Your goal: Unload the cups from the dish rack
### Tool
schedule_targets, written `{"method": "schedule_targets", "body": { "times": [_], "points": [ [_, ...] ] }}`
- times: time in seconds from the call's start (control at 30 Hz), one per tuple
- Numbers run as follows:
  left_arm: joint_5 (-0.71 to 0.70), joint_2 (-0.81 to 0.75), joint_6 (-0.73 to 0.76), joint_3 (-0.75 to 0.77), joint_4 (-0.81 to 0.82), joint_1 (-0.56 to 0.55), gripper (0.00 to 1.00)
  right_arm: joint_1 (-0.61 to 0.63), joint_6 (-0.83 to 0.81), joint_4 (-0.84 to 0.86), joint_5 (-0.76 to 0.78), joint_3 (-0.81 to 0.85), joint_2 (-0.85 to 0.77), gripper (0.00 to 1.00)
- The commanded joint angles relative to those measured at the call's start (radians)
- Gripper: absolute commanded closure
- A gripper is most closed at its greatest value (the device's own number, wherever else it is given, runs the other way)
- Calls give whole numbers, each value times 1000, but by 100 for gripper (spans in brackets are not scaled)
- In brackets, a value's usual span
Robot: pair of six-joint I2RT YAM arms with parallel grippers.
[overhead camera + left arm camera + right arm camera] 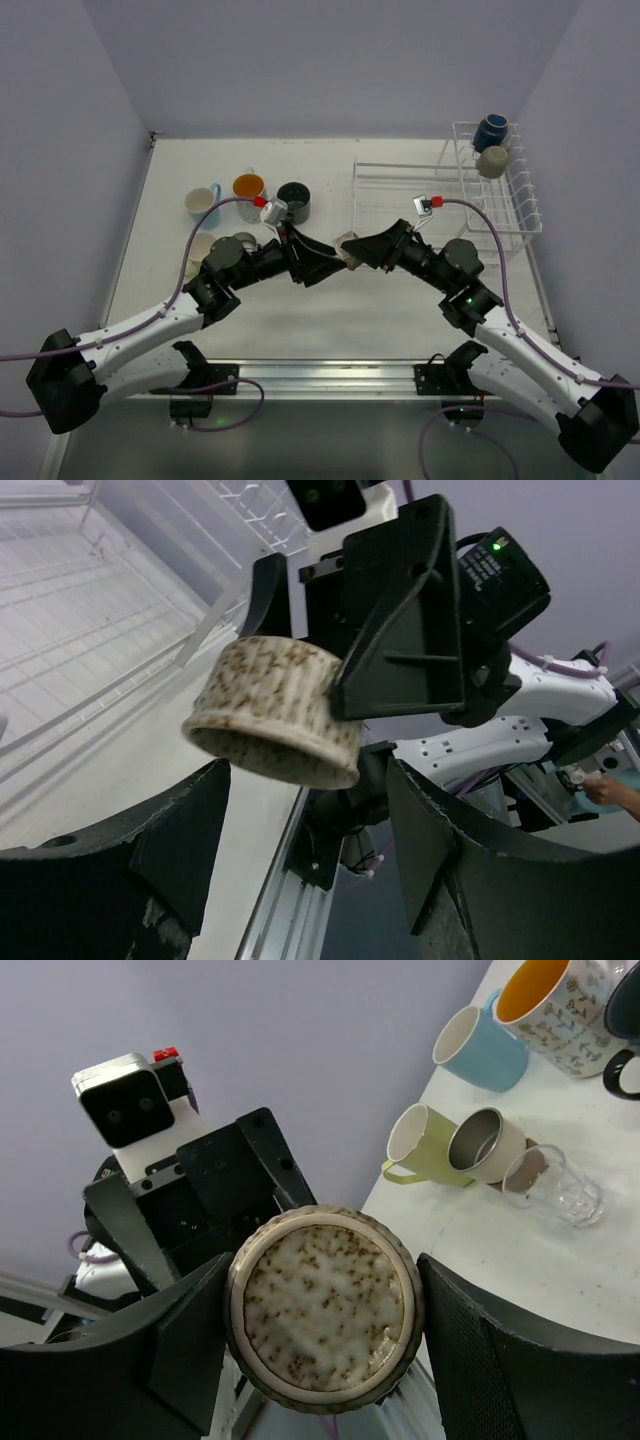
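Note:
A speckled beige-brown cup (347, 250) hangs in the air above the table's middle, with my right gripper (362, 250) shut on it. The right wrist view shows its round base (325, 1310) pinched between both fingers (480, 1340). My left gripper (325, 262) faces it from the left, jaws apart. In the left wrist view the cup (270, 715) sits just beyond the fingertips (190, 820), rim towards me, not gripped by them. The white wire dish rack (500, 215) stands far right with a navy cup (490, 131) and a beige cup (491, 161) in its tall end.
Unloaded cups stand at the far left: light blue (202, 205), patterned with orange inside (249, 187), black (294, 202). The right wrist view adds a pale green mug (425, 1145), a grey-lined cup (485, 1145) and a clear glass (555, 1185). Walls close in on three sides.

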Motion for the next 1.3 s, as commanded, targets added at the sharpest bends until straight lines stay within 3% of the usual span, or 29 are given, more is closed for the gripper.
{"method": "schedule_targets", "body": {
  "times": [0.0, 0.23, 0.33, 0.37, 0.47, 0.5, 0.53, 0.63, 0.67, 0.83, 0.93, 1.03, 1.13, 1.27],
  "points": [
    [-28, 16, -28, 13, 147, -30, 33, 31, 77, 230, 1, -18, 42, 60],
    [-60, 40, -17, 15, 156, -41, 47, 106, 107, 308, 47, -26, 121, 60],
    [-68, 42, -8, 15, 156, -42, 68, 137, 110, 319, 79, -29, 139, 60],
    [-66, 42, 1, 13, 155, -42, 82, 140, 113, 328, 80, -31, 142, 60],
    [-77, 27, 26, 10, 121, -42, 100, 138, 119, 322, 91, -31, 142, 55],
    [-81, 19, 37, 12, 103, -42, 100, 140, 113, 321, 90, -28, 144, 51],
    [-100, 1, 50, 15, 80, -42, 100, 140, 107, 315, 93, -20, 141, 35],
    [-179, -42, 131, 64, -125, -42, 100, 138, 44, 231, 109, 15, 115, 6],
    [-204, -47, 185, 109, -284, -42, 100, 140, 21, 150, 119, 29, 104, 1],
    [-431, -33, 290, 280, -936, -42, 100, 140, -166, -157, 232, 104, -7, 1],
    [-546, -16, 271, 322, -1221, -44, 100, 138, -241, -262, 303, 112, -83, 1],
    [-603, 11, 253, 337, -1418, -42, 100, 140, -297, -407, 391, 126, -148, 1],
    [-655, 45, 238, 331, -1508, -41, 100, 138, -324, -442, 453, 120, -215, 1],
    [-678, 121, 224, 282, -1499, -29, 100, 138, -337, -452, 461, 92, -284, 1]
  ]
}}
